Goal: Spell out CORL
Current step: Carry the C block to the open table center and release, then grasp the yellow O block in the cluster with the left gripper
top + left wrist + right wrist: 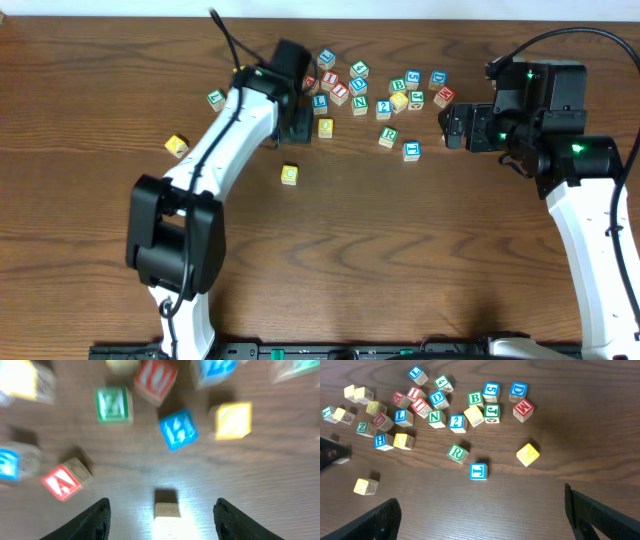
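My left gripper [299,122] is open at the left edge of the cube cluster. In the blurred left wrist view its jaws [163,506] straddle a pale, glare-washed cube [166,512] whose letter I cannot read. A blue H cube [177,429] and a yellow-topped cube [233,420] [325,127] lie just ahead. Another yellow-topped cube [289,174] sits alone nearer the front. The green-framed R cube [457,453] [387,137] and a blue-framed cube [478,471] [411,151] lie apart from the cluster. My right gripper [481,510] [455,125] is open and empty over bare wood.
Several more letter cubes crowd the back middle of the table [360,85], among them a red M [522,408] and a green N [436,418]. Lone yellow cubes lie at the left [176,146] and near my right gripper [527,454].
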Controlling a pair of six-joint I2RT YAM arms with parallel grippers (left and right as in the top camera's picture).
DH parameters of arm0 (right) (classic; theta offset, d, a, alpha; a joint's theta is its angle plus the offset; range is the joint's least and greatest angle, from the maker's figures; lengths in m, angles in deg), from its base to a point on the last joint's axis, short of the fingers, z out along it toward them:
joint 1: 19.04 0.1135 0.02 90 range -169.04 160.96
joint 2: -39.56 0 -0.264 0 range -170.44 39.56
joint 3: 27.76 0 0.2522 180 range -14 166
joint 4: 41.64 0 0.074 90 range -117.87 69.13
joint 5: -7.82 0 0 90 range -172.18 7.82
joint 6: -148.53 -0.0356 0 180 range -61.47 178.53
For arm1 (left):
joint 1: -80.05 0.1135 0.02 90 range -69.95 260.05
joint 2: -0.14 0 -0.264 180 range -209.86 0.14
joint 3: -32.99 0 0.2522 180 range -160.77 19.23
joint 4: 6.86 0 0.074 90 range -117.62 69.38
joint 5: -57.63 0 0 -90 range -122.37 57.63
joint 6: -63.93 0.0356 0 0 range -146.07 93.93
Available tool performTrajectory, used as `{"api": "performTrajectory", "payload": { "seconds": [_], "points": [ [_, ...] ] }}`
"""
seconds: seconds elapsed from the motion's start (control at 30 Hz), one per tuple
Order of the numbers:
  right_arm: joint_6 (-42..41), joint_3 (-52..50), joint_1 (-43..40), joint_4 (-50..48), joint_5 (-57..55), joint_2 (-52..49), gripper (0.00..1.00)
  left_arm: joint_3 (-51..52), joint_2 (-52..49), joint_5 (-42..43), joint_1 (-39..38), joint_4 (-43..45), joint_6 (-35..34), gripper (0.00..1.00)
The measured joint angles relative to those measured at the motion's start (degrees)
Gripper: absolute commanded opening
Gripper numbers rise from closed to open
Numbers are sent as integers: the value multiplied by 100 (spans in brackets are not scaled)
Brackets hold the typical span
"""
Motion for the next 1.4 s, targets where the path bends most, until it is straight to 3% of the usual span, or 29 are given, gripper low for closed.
{"api": "performTrajectory", "payload": {
  "seconds": [0.2, 0.5, 0.9, 0.93, 1.2, 1.4],
  "points": [
    [-26, 0, 0, 0, 13, -181, 99, -737, 122, 184, -131, 138, 118, 65],
    [-46, 2, 0, 68, 13, -334, 99, -761, -380, 280, -579, 463, 105, 65],
    [-46, 2, 0, 179, 15, -334, 99, -758, -1147, -304, -763, 1287, -50, 64],
    [-46, 0, 0, 181, 15, -334, 99, -758, -1154, -326, -763, 1327, -61, 59],
    [-48, 2, 0, 247, 11, -334, 99, -758, -1593, -393, -763, 1346, -256, 54],
    [-46, 2, 0, 254, 11, -334, 99, -761, -1764, -433, -763, 1305, -455, 42]
  ]
}}
